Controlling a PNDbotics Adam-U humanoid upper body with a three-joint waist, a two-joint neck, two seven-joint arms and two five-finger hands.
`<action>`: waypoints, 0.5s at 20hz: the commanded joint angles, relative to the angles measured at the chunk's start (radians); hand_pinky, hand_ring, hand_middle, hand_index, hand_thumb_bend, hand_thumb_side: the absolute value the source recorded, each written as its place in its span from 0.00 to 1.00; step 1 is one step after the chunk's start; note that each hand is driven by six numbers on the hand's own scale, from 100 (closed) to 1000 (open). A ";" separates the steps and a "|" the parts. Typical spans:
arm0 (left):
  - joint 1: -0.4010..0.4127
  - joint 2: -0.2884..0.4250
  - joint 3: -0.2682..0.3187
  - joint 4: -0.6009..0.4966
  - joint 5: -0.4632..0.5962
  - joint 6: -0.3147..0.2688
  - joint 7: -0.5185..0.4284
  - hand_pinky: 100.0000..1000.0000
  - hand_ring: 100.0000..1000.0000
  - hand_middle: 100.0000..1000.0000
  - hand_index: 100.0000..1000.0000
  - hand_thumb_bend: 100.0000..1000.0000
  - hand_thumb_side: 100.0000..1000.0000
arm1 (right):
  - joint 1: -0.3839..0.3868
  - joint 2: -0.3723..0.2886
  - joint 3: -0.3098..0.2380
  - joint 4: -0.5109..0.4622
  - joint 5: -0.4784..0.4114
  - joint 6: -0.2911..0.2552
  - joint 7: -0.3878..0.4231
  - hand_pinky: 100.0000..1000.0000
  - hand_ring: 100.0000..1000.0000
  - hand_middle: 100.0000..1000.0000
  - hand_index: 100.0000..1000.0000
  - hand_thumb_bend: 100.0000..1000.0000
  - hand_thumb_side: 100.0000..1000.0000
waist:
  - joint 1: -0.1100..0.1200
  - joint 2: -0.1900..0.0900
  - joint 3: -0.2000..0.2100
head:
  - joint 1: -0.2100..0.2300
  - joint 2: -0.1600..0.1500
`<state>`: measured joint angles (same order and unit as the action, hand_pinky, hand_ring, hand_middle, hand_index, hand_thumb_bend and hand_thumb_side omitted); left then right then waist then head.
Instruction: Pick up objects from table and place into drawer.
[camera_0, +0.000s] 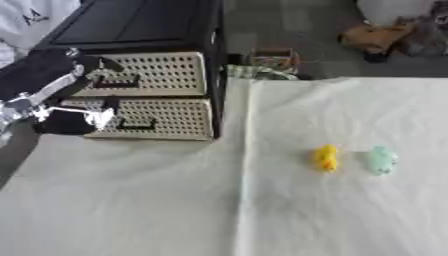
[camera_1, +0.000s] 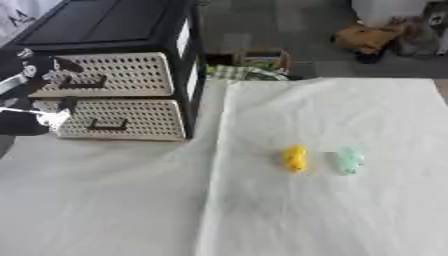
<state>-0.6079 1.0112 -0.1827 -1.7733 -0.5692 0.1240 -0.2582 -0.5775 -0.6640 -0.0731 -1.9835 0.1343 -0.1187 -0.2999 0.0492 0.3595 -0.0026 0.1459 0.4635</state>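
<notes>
We see a white-clothed table (camera_0: 131, 210) carrying a black cabinet (camera_0: 140, 30) with two perforated beige drawers (camera_0: 149, 117), both closed. Our left hand (camera_0: 74, 112) is at the drawer fronts; we cannot tell its finger state. A yellow toy (camera_0: 326, 158) and pale green toy (camera_0: 380, 160) lie near each other, well right of the cabinet.

A lab-like room: cloth-covered table (camera_0: 175, 200), drawer unit (camera_0: 149, 95), cluttered grey floor (camera_0: 297, 25).
</notes>
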 joint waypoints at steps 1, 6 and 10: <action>-0.012 0.018 0.009 0.012 -0.018 -0.008 0.006 0.00 0.00 0.00 0.85 0.01 0.34 | -0.015 -0.012 -0.008 -0.016 -0.003 -0.001 0.004 0.80 0.73 0.39 0.81 0.34 1.00 | -0.001 -0.015 0.000 | 0.005 -0.013; -0.012 0.010 0.002 0.032 -0.050 -0.025 -0.012 0.00 0.00 0.00 0.82 0.01 0.34 | -0.018 -0.008 -0.008 -0.016 -0.003 0.000 0.002 0.80 0.73 0.39 0.81 0.34 1.00 | -0.003 -0.009 -0.004 | 0.009 -0.019; -0.013 0.003 -0.001 0.046 -0.090 -0.039 -0.009 0.00 0.00 0.00 0.81 0.01 0.34 | -0.019 -0.004 -0.007 -0.016 -0.001 0.000 0.003 0.80 0.73 0.39 0.80 0.34 1.00 | -0.004 -0.004 -0.007 | 0.012 -0.022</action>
<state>-0.6078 0.9929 -0.1918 -1.7262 -0.6447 0.0918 -0.2683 -0.5810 -0.6553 -0.0730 -1.9835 0.1343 -0.1171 -0.2976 0.0467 0.3732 -0.0085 0.1534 0.4544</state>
